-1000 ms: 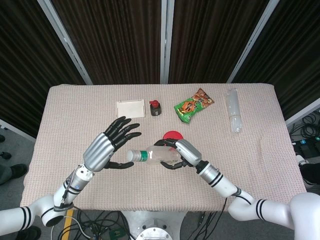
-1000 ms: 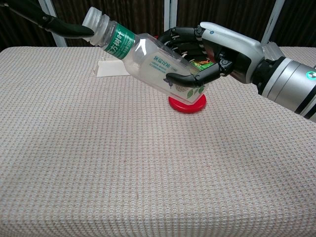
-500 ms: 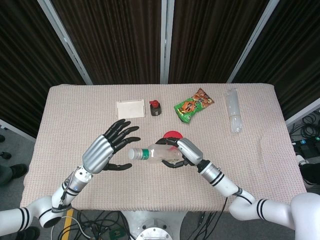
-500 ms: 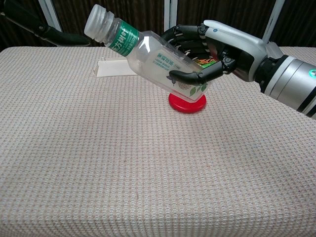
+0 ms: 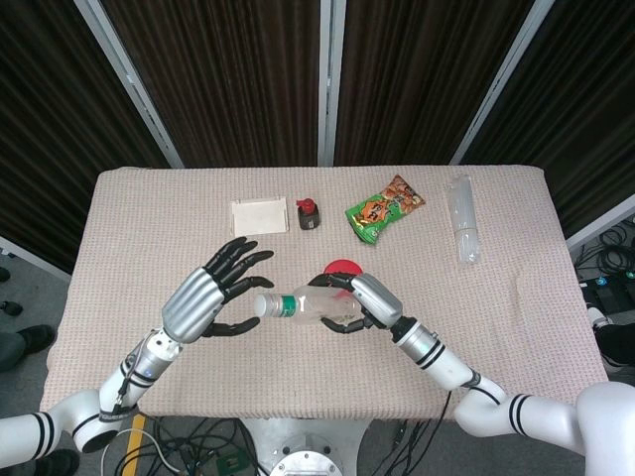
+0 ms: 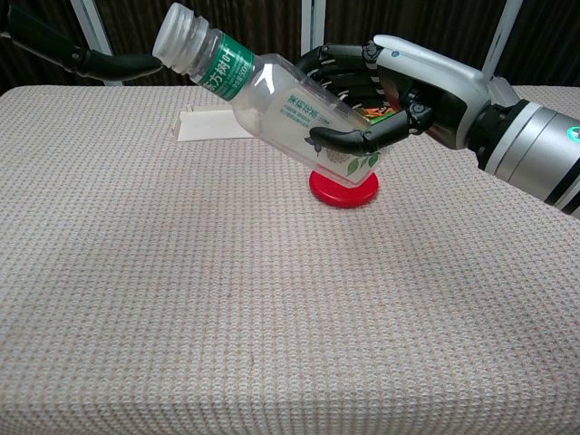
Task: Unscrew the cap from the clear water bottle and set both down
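1. The left hand [image 5: 206,297] hovers above the near-left part of the beige woven-cloth table [image 5: 129,238], its dark fingers [image 5: 243,260] spread apart and holding nothing; in the chest view only one dark finger [image 6: 118,63] reaches in from the left edge toward the bottle's cap.
2. Far from it, a flat cream rectangular card [image 5: 259,215] lies on the cloth.
3. Just right of the card sits a small black object with a red top [image 5: 308,212].
4. The clear plastic water bottle with a green label band [image 5: 303,306] is held off the table, tilted, neck toward the left and raised; its white screw cap [image 6: 175,35] is still on the neck, just beside the left hand's fingertips. I cannot tell whether they touch it.
5. A red round disc [image 6: 344,188] lies on the cloth under the bottle's base.
6. The right hand [image 5: 365,300] is wrapped around the bottle's lower body, fingers behind and thumb in front.
7. Far right of centre lies a green and orange snack bag [image 5: 383,209].
8. At the far right lies a clear plastic sleeve [image 5: 462,230].
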You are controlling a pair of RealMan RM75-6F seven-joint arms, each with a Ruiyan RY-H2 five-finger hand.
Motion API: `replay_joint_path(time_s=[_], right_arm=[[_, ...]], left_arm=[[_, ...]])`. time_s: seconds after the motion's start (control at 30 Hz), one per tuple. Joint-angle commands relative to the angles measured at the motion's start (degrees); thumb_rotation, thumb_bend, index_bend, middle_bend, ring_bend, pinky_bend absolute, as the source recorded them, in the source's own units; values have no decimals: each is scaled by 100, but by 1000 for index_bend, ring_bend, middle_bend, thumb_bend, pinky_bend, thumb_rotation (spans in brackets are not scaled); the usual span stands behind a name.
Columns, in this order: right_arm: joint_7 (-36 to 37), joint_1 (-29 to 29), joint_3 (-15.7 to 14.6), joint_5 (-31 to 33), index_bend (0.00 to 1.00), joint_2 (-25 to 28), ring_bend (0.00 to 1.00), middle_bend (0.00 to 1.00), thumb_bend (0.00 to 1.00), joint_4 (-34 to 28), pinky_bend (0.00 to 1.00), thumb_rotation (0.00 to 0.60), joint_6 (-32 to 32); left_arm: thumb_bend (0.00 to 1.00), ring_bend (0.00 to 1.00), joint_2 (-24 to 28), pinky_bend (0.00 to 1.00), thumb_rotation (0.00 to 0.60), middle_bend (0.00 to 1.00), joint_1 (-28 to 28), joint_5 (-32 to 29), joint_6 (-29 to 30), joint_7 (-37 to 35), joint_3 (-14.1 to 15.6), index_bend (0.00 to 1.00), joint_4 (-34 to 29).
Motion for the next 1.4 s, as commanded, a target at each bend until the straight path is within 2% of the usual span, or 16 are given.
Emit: replay_joint_path(time_s=[0.03,1.13,1.27,1.4], right_arm=[[17,4,3,4,548,-2,317,457,426,2,418,600,-2],[45,21,-5,-17,548,-45,318,456,431,22,427,600,37],[71,21,-19,-45,548,-41,318,456,431,26,431,600,60],[111,15,-32,-61,548,-31,318,456,431,37,431,600,82]], left_arm=[[252,0,11,0,600,83,-3,5,-10,8,10,323,-6],[329,0,24,0,600,91,-36,-28,-100,-35,60,443,-5],[359,11,26,0,600,161,-23,-34,-54,-58,43,457,12],[377,171,53,28,600,366,-19,-27,-55,-33,48,474,12]])
